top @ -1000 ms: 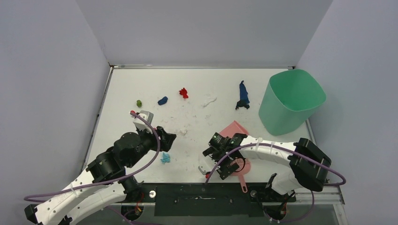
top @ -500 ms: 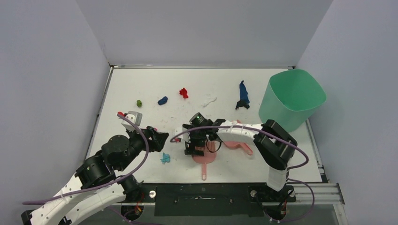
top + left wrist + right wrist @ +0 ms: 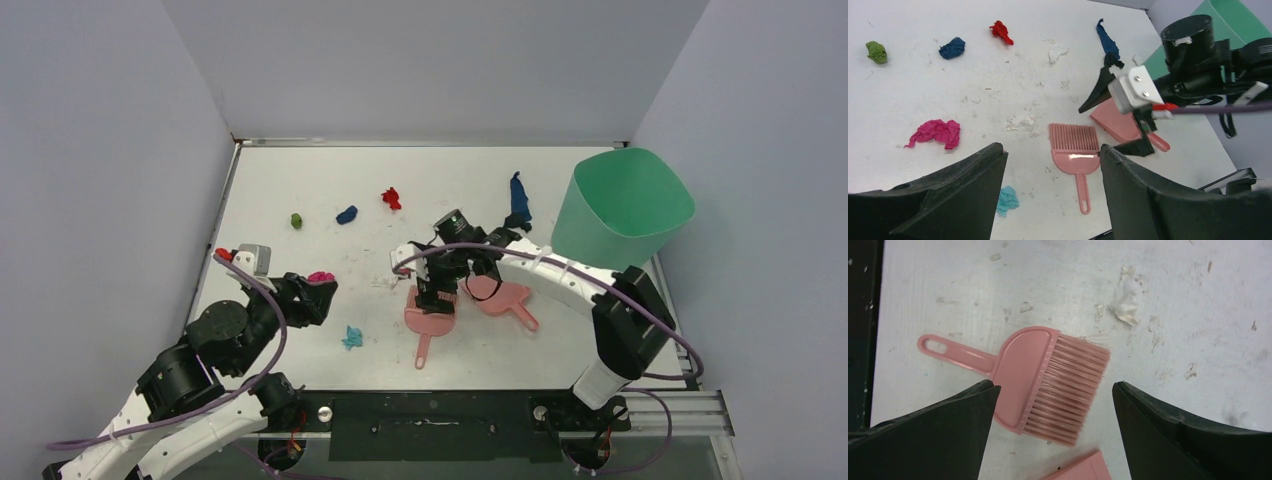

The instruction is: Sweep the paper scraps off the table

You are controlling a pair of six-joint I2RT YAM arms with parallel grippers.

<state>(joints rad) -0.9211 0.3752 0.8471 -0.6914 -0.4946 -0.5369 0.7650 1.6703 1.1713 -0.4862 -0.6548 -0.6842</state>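
White counter [image 3: 300, 170] littered with paper scraps [image 3: 391, 198]; spread right claw [image 3: 1054, 387] hovers over the brush [image 3: 1048, 375], seemingly to grab it; left claw [image 3: 1053, 150] spread, empty.

**Both arms** are mounted on a black base plate [image 3: 430, 428] with silver bolts. Left arm [image 3: 188, 372] and right arm [image 3: 560, 280]: white shell links joined by black rounded housings. A purple cable [image 3: 1228, 106] loops along each. At the end farthest from the base plate, each carries a pale grey camera block [image 3: 253, 257] with a red tab; the right arm's block [image 3: 1134, 91] shows two screws. The fingers [image 3: 953, 200] are matte black wedges.
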